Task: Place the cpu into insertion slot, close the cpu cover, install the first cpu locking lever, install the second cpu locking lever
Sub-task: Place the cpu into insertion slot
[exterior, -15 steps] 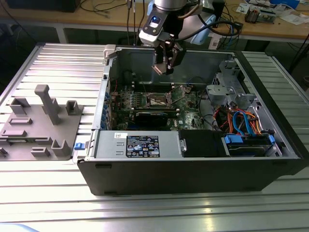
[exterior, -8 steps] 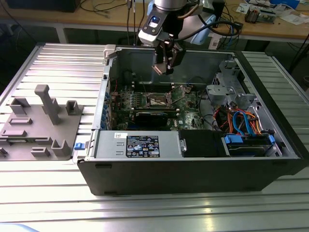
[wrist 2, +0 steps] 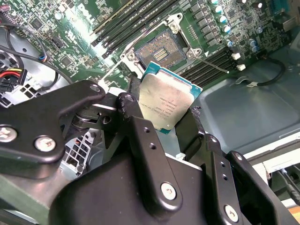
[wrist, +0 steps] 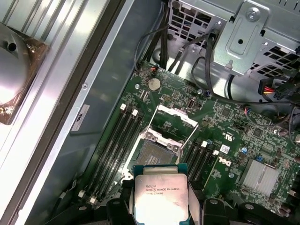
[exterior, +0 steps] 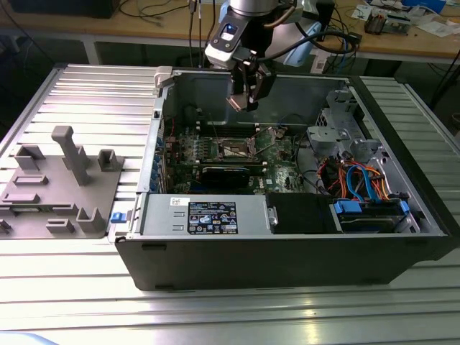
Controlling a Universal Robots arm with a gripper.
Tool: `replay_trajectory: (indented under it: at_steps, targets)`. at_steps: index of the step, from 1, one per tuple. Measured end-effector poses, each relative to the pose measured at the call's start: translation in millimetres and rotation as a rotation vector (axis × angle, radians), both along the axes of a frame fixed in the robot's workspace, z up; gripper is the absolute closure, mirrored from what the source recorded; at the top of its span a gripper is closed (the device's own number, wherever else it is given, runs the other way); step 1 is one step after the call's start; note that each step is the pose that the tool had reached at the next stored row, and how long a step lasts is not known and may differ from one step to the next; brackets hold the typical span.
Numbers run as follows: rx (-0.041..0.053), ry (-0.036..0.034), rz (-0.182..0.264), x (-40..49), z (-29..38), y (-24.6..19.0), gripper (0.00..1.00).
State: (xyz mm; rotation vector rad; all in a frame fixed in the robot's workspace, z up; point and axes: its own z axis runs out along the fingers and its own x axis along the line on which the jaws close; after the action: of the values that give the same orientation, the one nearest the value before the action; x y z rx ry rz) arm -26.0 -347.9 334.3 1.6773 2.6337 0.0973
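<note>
Cpu [wrist 2: 168,103] clamped edge to edge in the fingers [wrist 2: 140,136], held above the empty insertion slot [wrist 2: 161,50].

Exterior view: the gripper [exterior: 246,100] hangs at upper middle of the frame, inside the computer case [exterior: 287,259] on the bench [exterior: 72,302]. Second wrist view: the chip is tilted, with the bare slot just beyond it. First wrist view: the cpu cover [wrist: 176,117] stands raised past the slot.

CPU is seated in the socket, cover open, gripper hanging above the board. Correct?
Not seated. The gripper is shut on the cpu, holding it above the empty insertion slot, as both wrist views show. The cpu cover is open.
</note>
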Motion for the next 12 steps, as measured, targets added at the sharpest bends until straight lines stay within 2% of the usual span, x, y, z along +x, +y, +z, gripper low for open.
replay_trajectory:
  at_steps: [12]
  targets:
    - [0.0000,0.0000,-0.005,0.0,0.0,0.0,0.45]
